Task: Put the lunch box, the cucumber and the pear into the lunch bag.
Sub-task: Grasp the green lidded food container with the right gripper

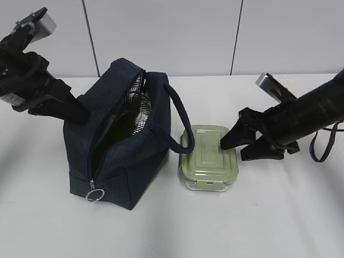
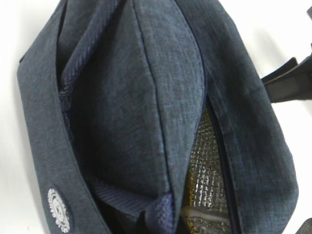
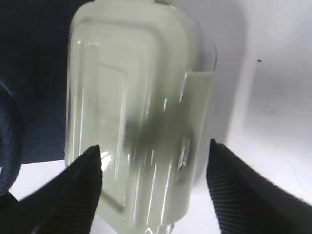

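The right gripper (image 3: pixel 153 161) has its two dark fingers (image 3: pixel 83 170) spread apart, one over the lunch box (image 3: pixel 131 97) near its right edge and one just past that edge, and the wrist view does not settle whether either tip touches the lid; nothing is grasped yet. In the exterior view the right gripper (image 1: pixel 244 146) sits at the right edge of the lunch box (image 1: pixel 208 157), which rests flat on the white table (image 1: pixel 269 215) just beside the lunch bag (image 1: pixel 121 145), under its loop handle (image 1: pixel 180 121). The left gripper (image 1: pixel 80 114) presses against the bag's left wall; its fingers are not visible in its own wrist view, so whether they are clenched on the fabric cannot be told. The bag stands unzipped, silvery lining (image 2: pixel 207 170) exposed, ring pull (image 1: pixel 95 194) hanging at the front corner. The cucumber and pear are not clearly visible; a yellowish patch inside the opening cannot be identified. The step in hand appears to be the grasp of the lunch box. The next move calls for closing on the box's right edge, lifting clear of the handle, and lowering it through the open zipper.
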Controlling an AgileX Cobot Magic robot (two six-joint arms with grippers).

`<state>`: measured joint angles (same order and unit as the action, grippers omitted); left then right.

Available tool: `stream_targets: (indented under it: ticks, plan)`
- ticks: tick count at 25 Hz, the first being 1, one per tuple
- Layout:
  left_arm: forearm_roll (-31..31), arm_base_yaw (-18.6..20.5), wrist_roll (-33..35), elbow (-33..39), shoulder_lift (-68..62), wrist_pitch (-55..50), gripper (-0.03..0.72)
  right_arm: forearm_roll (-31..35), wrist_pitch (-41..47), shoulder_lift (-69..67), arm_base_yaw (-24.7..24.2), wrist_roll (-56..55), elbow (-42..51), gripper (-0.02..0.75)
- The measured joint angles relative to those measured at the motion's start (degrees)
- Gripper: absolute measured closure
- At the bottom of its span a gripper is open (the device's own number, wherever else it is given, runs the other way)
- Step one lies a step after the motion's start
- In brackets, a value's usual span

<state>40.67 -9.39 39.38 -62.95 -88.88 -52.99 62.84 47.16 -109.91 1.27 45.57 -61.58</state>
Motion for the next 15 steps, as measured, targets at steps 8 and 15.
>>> stream_targets:
  ticks: [8, 15]
  plan:
    - [0.00, 0.00, 0.00, 0.00, 0.00, 0.00, 0.676, 2.15, 0.80, -3.58, 0.00, 2.90, 0.00, 0.214]
    - [0.00, 0.00, 0.00, 0.00, 0.00, 0.00, 0.676, 4.14, 1.03, -4.65, 0.00, 5.58, 0.00, 0.221]
